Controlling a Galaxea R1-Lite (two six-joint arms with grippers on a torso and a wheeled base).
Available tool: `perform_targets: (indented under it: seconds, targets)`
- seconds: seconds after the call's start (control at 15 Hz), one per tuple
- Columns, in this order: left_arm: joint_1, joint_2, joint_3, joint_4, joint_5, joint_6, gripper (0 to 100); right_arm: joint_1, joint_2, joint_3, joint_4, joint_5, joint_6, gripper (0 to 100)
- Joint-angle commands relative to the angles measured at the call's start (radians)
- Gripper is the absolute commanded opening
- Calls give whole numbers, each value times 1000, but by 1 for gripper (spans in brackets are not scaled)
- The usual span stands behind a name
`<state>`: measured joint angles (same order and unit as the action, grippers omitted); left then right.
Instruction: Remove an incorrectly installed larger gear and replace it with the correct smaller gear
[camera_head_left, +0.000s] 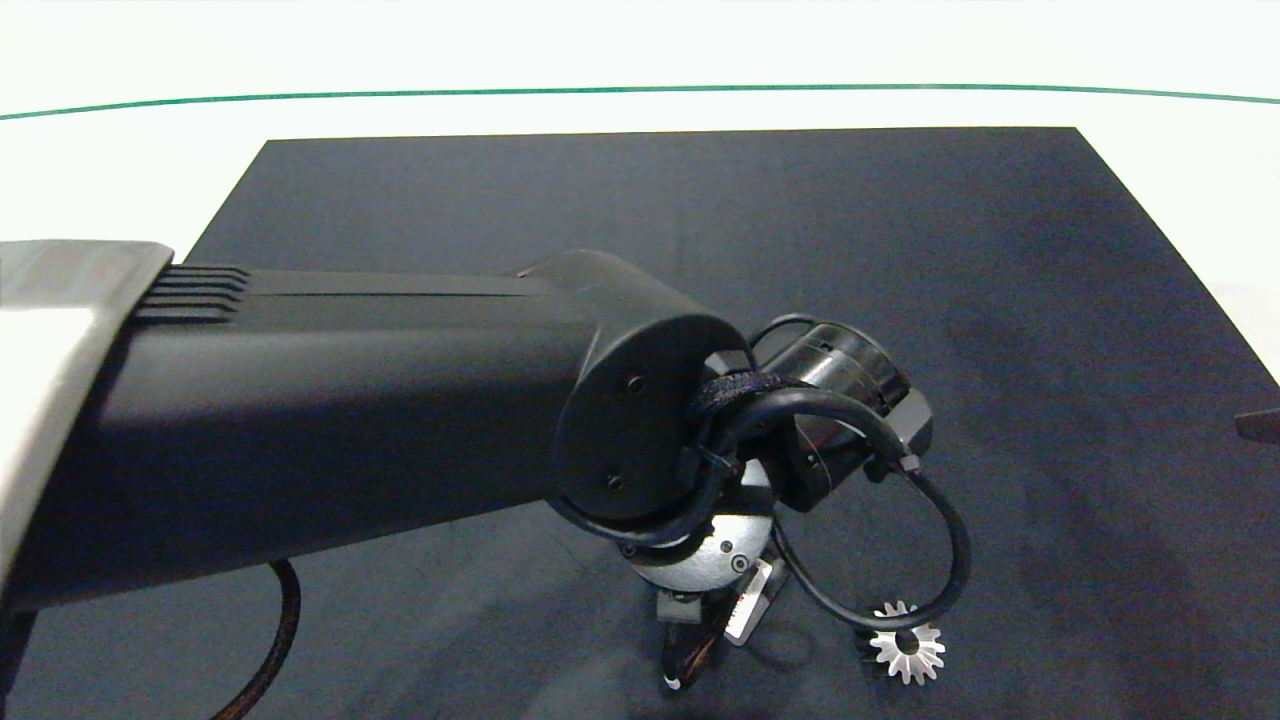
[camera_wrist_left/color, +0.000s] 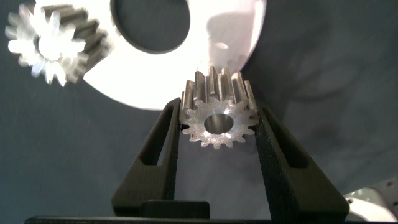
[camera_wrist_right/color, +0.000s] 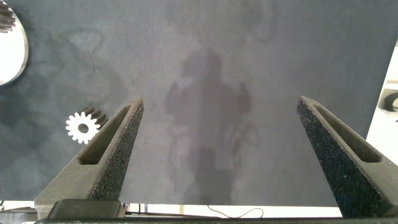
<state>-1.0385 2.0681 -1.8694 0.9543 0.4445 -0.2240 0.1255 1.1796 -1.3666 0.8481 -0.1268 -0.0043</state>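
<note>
My left gripper (camera_wrist_left/color: 218, 107) is shut on the smaller gear (camera_wrist_left/color: 200, 119), a silver gear with short stubby teeth and a round centre hole, pinched between both fingers. It hangs just in front of the rim of a white disc (camera_wrist_left/color: 230, 31) that has a large round hole. The larger gear (camera_wrist_left/color: 45, 42), star-like with long pointed teeth, lies beside that disc. In the head view it rests on the mat (camera_head_left: 906, 644) by the left arm's cable. My right gripper (camera_wrist_right/color: 221, 102) stands open over bare mat, with nothing between its fingers.
A dark mat (camera_head_left: 700, 220) covers the table, white tabletop around it. The left arm (camera_head_left: 350, 400) fills the head view's left and hides the disc. The right wrist view shows a gear (camera_wrist_right/color: 83, 126) and the disc's edge (camera_wrist_right/color: 9, 53). The right arm shows only at the edge (camera_head_left: 1260, 425).
</note>
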Motion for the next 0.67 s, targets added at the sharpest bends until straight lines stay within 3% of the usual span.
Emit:
perform_targets:
  seconds: [0.07,0.67]
  targets:
    - [2,-2,-5,6,3,-6,10,0,0,0,5,-2,0,100]
    - [-2,24,-48,4,3,0,10,2,0,0,5,-1,-2,100]
